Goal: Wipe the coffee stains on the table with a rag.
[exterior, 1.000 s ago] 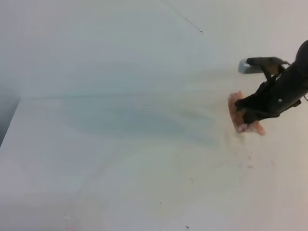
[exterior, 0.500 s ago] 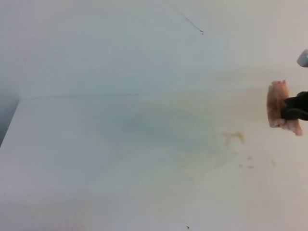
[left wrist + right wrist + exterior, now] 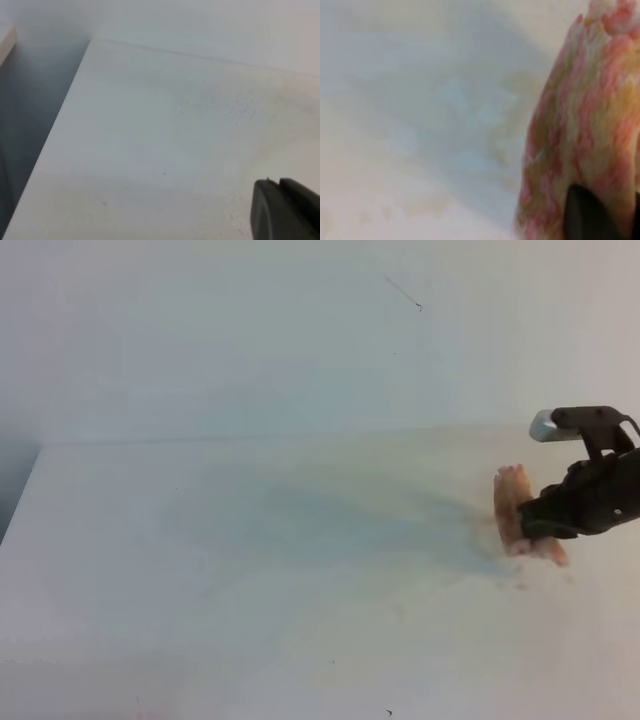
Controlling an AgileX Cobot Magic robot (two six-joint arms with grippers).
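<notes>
Pink, tan-soiled rag upright on white table, right side.

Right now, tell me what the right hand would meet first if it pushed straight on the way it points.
The right hand points left, already pressed into the rag. Beyond it, only bare table shows, though depth is unclear.

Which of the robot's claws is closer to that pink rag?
The right one. The right claw is clamped on the rag on the table. The left claw does not appear in the overhead view; only a dark part shows in its own camera, with no rag in sight.
</notes>
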